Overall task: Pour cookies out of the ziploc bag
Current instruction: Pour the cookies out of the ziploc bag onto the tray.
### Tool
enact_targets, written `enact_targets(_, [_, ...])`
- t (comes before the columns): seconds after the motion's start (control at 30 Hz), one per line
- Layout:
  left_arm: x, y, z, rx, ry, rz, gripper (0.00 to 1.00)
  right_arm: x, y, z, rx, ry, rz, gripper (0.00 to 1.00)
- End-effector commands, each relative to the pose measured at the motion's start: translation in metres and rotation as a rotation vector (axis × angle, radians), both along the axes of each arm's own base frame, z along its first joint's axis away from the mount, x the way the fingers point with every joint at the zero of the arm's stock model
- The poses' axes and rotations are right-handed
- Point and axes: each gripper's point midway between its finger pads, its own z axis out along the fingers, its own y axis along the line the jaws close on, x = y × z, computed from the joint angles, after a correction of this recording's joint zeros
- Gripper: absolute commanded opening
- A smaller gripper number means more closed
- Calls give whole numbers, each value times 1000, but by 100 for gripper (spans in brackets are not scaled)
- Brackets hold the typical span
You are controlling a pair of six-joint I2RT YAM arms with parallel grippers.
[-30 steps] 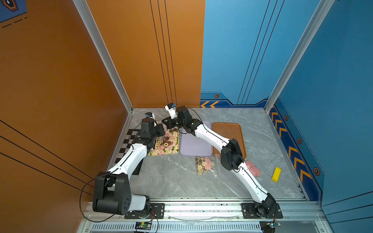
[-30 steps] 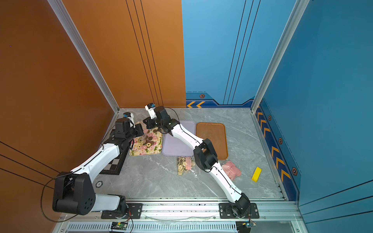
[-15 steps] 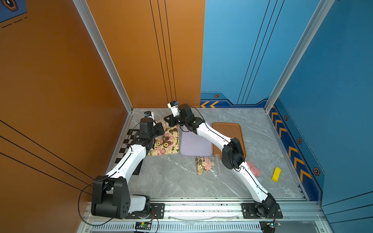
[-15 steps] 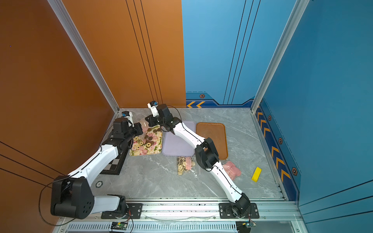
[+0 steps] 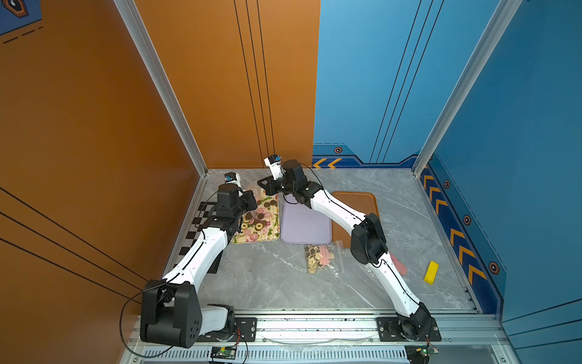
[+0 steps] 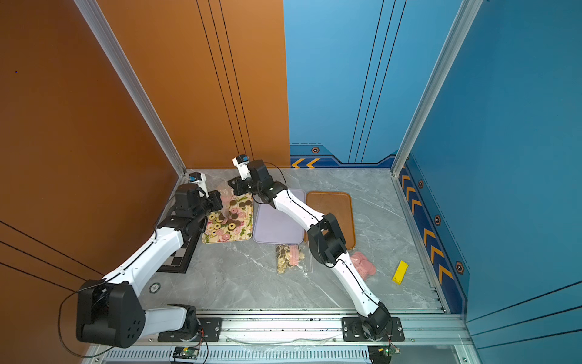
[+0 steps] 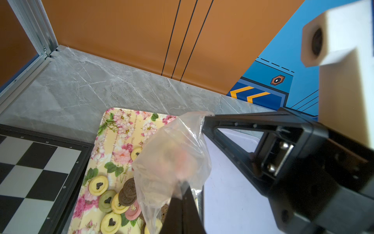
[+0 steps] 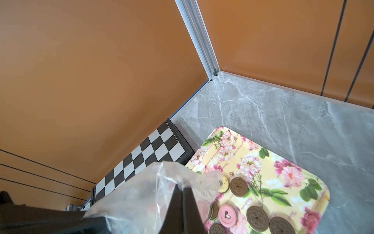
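Observation:
A clear ziploc bag (image 7: 172,154) hangs over the floral tray (image 7: 121,125) at the back left, seen in both top views (image 5: 253,191). My left gripper (image 7: 183,195) is shut on one corner of the bag. My right gripper (image 8: 183,187) is shut on another, and its fingers (image 7: 204,119) show close by in the left wrist view. Brown, pink and yellow round cookies (image 5: 256,220) lie spread on the tray (image 8: 253,162). Blurred pink and brown shapes show through the bag (image 8: 141,202); I cannot tell if they are inside it.
A purple tray (image 5: 305,227) and a brown tray (image 5: 356,205) lie to the right of the floral one. A chessboard (image 5: 195,227) sits by the left wall. A second bag of cookies (image 5: 318,255), pink discs (image 6: 363,264) and a yellow block (image 5: 430,272) lie nearer the front.
Both grippers have lifted the bag a little, the right one shifting slightly right. Both stay shut on the bag.

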Motion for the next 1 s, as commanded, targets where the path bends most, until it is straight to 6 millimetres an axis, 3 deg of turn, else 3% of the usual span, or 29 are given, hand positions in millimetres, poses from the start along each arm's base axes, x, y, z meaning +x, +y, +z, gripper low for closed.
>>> enact_targets(0.0, [-6,2,4,34,-9,5,0,0,-8,31,55,-25,-4,0])
enact_targets(0.13, [-7,-2,5,23,-13,-16,0,-2,-11,24,36,-6,3,3])
enact_targets(0.23, [-10,-5,7,8,-18,-27,0,-9,-16,24,31,16,6,47])
enact_targets(0.27, [-12,-7,8,3,-16,-31,0,4,-35,25,35,18,-29,55])
enact_targets(0.3, [-15,-8,9,-2,-12,-37,0,4,-42,27,42,20,-39,60])
enact_targets(0.5, [-43,-18,11,2,6,-56,0,-15,-93,52,114,30,-79,72])
enact_targets(0.6, [-65,-23,13,27,30,-59,0,-36,-126,50,118,67,-103,73])
enact_targets(0.8, [-118,-31,-7,109,168,-82,0,-85,-195,12,56,198,-150,77])
enact_targets(0.97, [-161,-36,-21,166,238,-97,0,-133,-238,-15,-40,241,-176,80])
